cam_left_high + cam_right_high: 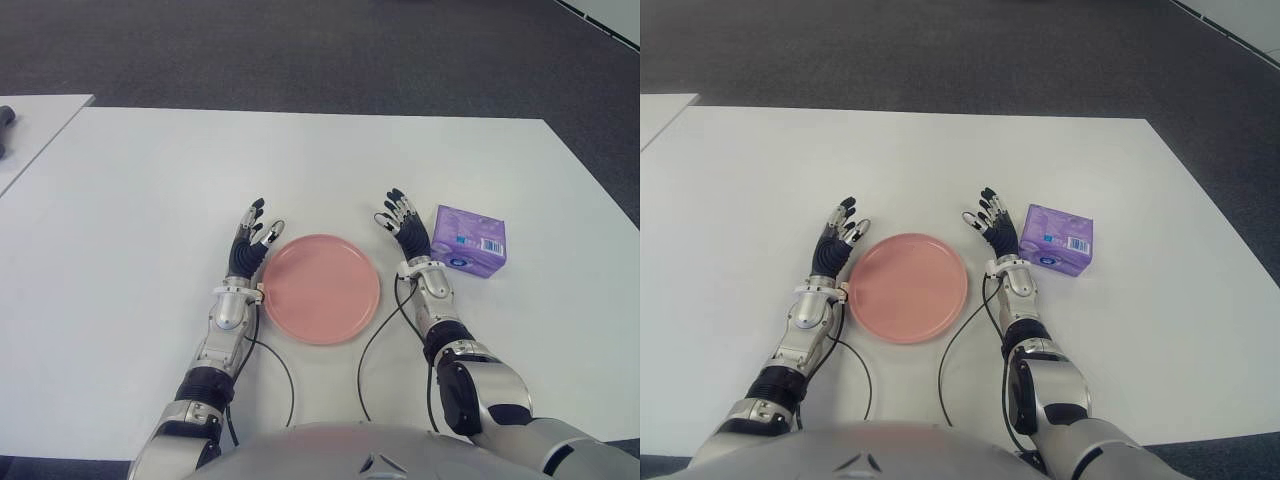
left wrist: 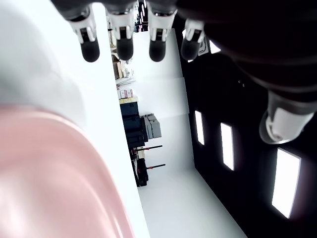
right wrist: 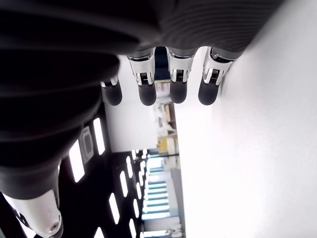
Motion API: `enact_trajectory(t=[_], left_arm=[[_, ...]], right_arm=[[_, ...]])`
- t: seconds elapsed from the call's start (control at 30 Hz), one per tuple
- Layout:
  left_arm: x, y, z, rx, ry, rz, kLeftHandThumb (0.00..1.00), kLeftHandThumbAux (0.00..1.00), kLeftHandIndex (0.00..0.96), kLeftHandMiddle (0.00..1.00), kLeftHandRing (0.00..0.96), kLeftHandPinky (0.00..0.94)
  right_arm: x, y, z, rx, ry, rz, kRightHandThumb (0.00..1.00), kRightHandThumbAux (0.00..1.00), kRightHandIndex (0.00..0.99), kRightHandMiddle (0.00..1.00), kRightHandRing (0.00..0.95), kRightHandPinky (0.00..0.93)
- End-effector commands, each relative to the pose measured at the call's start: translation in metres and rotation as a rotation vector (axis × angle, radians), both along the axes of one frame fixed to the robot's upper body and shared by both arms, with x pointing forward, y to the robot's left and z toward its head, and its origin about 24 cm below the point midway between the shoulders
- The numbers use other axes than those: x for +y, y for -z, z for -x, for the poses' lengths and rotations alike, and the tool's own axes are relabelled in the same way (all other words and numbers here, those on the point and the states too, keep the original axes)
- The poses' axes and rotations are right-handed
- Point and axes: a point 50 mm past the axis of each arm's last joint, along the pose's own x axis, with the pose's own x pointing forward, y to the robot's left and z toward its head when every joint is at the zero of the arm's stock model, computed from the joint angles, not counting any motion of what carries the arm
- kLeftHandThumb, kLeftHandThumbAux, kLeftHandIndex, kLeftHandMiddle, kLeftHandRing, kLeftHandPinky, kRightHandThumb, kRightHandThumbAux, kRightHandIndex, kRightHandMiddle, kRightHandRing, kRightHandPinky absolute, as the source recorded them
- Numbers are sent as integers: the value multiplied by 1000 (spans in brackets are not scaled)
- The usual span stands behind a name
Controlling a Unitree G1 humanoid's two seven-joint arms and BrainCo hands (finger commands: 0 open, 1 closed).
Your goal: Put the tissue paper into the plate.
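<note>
On the white table [image 1: 130, 200] we take the pink plate [image 1: 320, 288] as our landmark. Just left of the plate, our left hand [image 1: 250, 243] shows with fingers spread, holding nothing. Just right of the plate, our right hand [image 1: 402, 228] is likewise spread and empty. Further right, just beyond that hand, lies the purple tissue paper pack [image 1: 469, 240], with a white barcode label and a round mark; we cannot read its writing. 2 black cables [image 1: 372, 345] trail from the wrists below the plate.
</note>
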Motion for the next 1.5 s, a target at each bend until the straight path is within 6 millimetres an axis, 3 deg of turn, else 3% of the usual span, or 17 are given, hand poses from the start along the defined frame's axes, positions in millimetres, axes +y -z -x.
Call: enact_trajectory(t=[0.03,0.37,0.43,0.47,0.5,0.57,0.8,1.27,1.5], left_arm=[[-1,5,1,28,4,10,0,430,0,0,0,0],[-2,7,-1,38,-11,11,0,424,0,0,0,0],[-3,8,-1,35,-18,8,0,423,0,0,0,0],[-3,8,-1,33,-21,8,0,423,0,0,0,0],[-3,8,-1,32,-22,8,0,423,0,0,0,0],[-4,8,-1,31,-22,10,0,422,0,0,0,0],[-5,9,-1,34,-17,13,0,423,0,0,0,0],[-9,11,-2,45,-14,32,0,445,0,0,0,0],[-10,12,-4,61,-22,35,0,430,0,0,0,0]], right_arm=[[-1,34,24,177,7,-15,98,707,0,0,0,0],[-3,34,23,180,8,-15,98,707,0,0,0,0],[-7,0,7,-13,57,62,114,691,4,0,0,0],[-10,-50,-10,-228,108,153,124,680,8,0,0,0],[-12,-86,-16,-378,152,213,119,661,6,0,0,0],[-13,-121,-19,-507,196,263,106,618,2,0,0,0],[-12,-151,-26,-556,212,293,116,614,0,0,0,0],[-24,-197,-31,-671,240,328,125,734,0,0,0,0],[-36,-221,-28,-680,235,397,122,695,4,0,0,0]])
